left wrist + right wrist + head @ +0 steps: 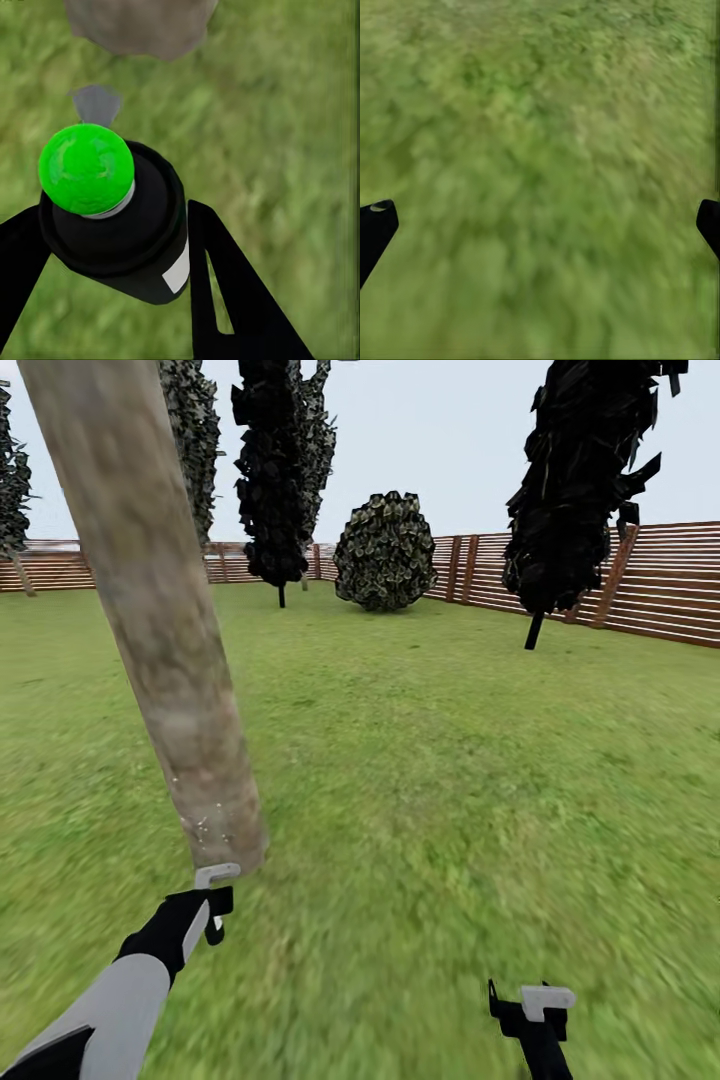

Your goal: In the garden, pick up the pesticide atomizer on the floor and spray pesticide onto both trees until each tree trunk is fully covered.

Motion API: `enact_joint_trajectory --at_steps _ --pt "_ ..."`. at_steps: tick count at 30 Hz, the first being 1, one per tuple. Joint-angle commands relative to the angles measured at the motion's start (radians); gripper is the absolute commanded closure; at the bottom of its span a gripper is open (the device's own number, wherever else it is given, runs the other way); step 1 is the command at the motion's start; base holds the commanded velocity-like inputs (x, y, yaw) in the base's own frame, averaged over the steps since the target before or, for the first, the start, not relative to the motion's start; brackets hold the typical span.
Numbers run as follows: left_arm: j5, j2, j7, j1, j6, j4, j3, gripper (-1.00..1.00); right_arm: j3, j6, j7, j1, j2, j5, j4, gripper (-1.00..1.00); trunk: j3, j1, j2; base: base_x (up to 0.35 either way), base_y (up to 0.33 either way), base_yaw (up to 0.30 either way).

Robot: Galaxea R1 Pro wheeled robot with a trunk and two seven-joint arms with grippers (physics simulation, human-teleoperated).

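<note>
1. Atomizer (120, 225) first: we hold it in our left claw (112, 247), whose two black fingers (225, 292) press against either side of its dark body. It looks like a small rigid plastic bottle, smooth and faintly glossy, with a white label patch low on the side. We judge it light and stiff, but slippery where it is round, so the grip belongs on the cylindrical barrel, below the cap.

2. Its green cap (86, 171) is a bright, pebbled dome on a pale collar, standing clear above the fingers. A grey nozzle tip (95, 105) pokes out ahead of it.

3. Just ahead of the left claw (212, 905) rises the tree trunk (150, 620), a smooth round pole, mottled tan and grey, leaning slightly. A few pale specks dot its lower part; we cannot tell what they are.

4. Lawn (450, 780) spreads under both claws, soft blurred green grass.

5. Far beyond the claws stand a rounded bush (385, 552), dark narrow trees (575, 490) and a brown slatted fence (660, 585).

6. Our right claw (530, 1010) hangs over bare grass, spread wide and holding nothing, its fingertips (375, 225) far apart.
</note>
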Motion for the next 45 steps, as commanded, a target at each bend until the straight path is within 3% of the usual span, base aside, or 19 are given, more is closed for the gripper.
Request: enact_joint_trajectory --at_steps 1,9,25,29,32,33,34,35,38,39,41,43,45 --pt "-0.011 0.001 -0.002 0.0 0.005 -0.002 0.007 1.0 -0.003 -0.002 -0.006 -0.001 0.0 0.011 0.002 -1.0 -0.001 0.0 0.0 0.153 -0.243 0.0" --pt "-0.009 0.001 -0.001 0.001 0.004 -0.001 0.006 1.0 -0.003 -0.002 -0.006 -0.001 0.0 0.011 0.002 -1.0 -0.001 0.0 0.0 0.208 -0.206 0.049" --pt "-0.002 0.002 -0.003 0.0 0.007 -0.013 0.008 1.0 -0.003 -0.002 -0.006 -0.001 0.0 0.012 0.002 -1.0 -0.001 0.0 0.0 0.037 -0.23 0.272" --pt "-0.004 -0.006 -0.014 -0.017 0.015 -0.023 -0.002 1.0 -0.003 -0.003 -0.006 -0.001 0.0 0.011 0.002 -1.0 -0.001 0.0 0.0 -0.011 -0.014 0.144" --pt "-0.006 -0.01 -0.031 -0.077 0.04 -0.034 -0.004 1.0 -0.003 -0.003 -0.006 -0.001 0.0 0.012 0.002 -1.0 -0.001 0.0 0.0 -0.001 -0.001 0.013" --pt "-0.009 0.001 -0.078 -0.109 0.085 -0.038 -0.006 1.0 -0.003 -0.003 -0.006 -0.001 0.0 0.011 0.002 -1.0 -0.001 0.0 0.0 0.0 0.0 0.002" --pt "-0.01 0.07 -0.152 -0.135 0.118 -0.04 -0.008 1.0 -0.003 -0.003 -0.007 -0.001 -0.001 0.011 0.002 -1.0 -0.001 0.0 0.0 0.0 0.0 0.0" --pt "-0.009 0.114 -0.184 -0.14 0.125 -0.04 -0.007 1.0 -0.003 -0.003 -0.007 -0.001 -0.001 0.011 0.002 -1.0 -0.001 0.0 0.0 0.0 0.0 0.0" --pt "-0.009 0.16 -0.252 -0.145 0.13 -0.04 -0.01 1.0 -0.004 -0.003 -0.008 -0.001 -0.001 0.011 0.0 -1.0 -0.001 0.0 0.0 0.0 0.0 0.0" --pt "-0.008 0.153 -0.261 -0.148 0.131 -0.04 -0.02 1.0 -0.004 -0.002 -0.008 -0.001 -0.001 0.01 0.001 -1.0 -0.001 0.0 0.0 0.0 0.0 0.0" --pt "-0.009 0.114 -0.267 -0.165 0.135 -0.04 -0.058 1.0 -0.004 -0.002 -0.008 -0.001 -0.001 0.01 0.001 -1.0 -0.001 0.0 0.0 0.0 0.0 0.0" --pt "-0.009 0.073 -0.269 -0.198 0.197 -0.042 -0.113 1.0 -0.004 -0.002 -0.008 -0.001 -0.001 0.01 0.001 -1.0 -0.001 0.0 0.0 0.0 0.0 0.0" --pt "-0.011 0.084 -0.271 -0.231 0.256 -0.044 -0.124 1.0 -0.004 -0.002 -0.008 -0.001 -0.001 0.011 0.002 -1.0 -0.001 0.0 0.0 0.0 0.0 0.0"
